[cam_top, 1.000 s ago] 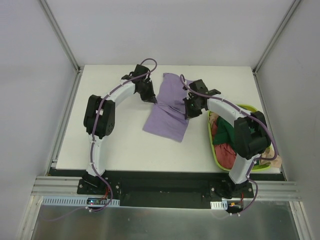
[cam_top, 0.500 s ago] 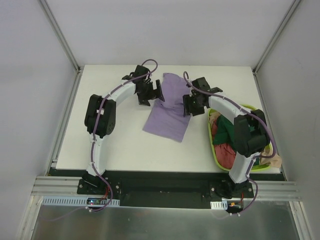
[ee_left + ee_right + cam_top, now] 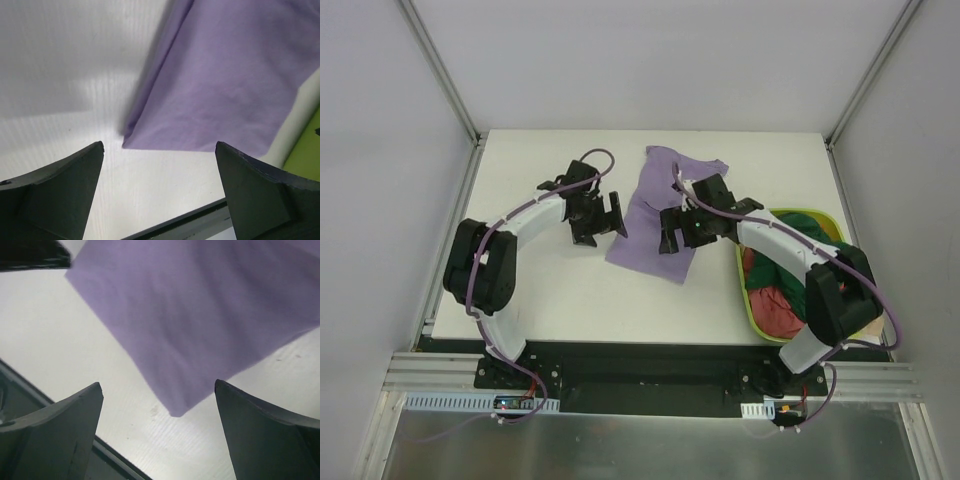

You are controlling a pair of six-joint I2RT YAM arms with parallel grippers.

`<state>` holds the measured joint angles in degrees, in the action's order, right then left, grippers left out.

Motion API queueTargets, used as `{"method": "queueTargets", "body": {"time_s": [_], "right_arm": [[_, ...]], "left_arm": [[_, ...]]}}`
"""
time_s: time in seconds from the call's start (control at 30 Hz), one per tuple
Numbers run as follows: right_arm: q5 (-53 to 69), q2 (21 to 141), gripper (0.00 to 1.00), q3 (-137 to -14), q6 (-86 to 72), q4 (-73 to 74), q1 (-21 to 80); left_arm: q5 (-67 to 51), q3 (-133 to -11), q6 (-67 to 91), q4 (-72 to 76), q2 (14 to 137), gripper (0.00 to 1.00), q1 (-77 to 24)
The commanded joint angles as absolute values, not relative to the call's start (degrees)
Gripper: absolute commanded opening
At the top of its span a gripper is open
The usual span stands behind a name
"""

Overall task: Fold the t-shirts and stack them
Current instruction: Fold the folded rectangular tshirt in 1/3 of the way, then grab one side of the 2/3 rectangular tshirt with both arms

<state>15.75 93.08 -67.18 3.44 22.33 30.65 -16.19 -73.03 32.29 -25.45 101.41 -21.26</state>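
A light purple t-shirt (image 3: 658,215) lies folded lengthwise into a long strip on the white table (image 3: 570,300). It fills the upper part of the left wrist view (image 3: 225,85) and of the right wrist view (image 3: 200,315). My left gripper (image 3: 612,221) is open and empty at the strip's left edge. My right gripper (image 3: 669,232) is open and empty above the strip's near right part. A dark green shirt (image 3: 798,262) and a red-pink shirt (image 3: 775,305) lie bunched in the lime-green basket (image 3: 752,300).
The basket stands at the table's right side, close to my right arm. Its lime rim shows at the right edge of the left wrist view (image 3: 305,150). White walls enclose the table at the back and on both sides.
Both grippers have come toward me, from the shirt's middle to beside and over its near part. The shirt's far end now lies uncovered and flat. The shirt itself has not shifted.
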Motion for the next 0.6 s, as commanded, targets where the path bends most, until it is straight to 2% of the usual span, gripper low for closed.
{"method": "queueTargets", "body": {"time_s": [0.0,0.13,0.23,0.33,0.43,0.57], "right_arm": [[23.45,90.78,0.96,-67.92,3.07,14.69,32.34],[22.94,99.55,0.96,-76.18,3.43,17.84,31.99],[22.41,107.37,0.96,-83.82,2.99,19.59,30.5],[23.81,113.45,0.96,-90.16,2.9,22.32,29.97],[23.47,116.1,0.96,-91.31,2.99,21.1,29.97],[17.33,119.79,0.96,-97.02,3.87,21.45,28.13]], "left_arm": [[-16.52,-66.28,34.45,-25.23,99.76,0.9,-20.83],[-17.4,-63.9,35.85,-23.03,100.28,0.82,-20.83],[-19.24,-64.95,36.56,-22.85,103.0,0.62,-20.92],[-20.39,-64.95,36.56,-22.76,103.89,0.47,-20.92],[-19.52,-63.38,36.47,-22.85,103.54,0.4,-20.92],[-20.13,-63.02,36.3,-22.85,105.02,0.3,-20.92]]}}
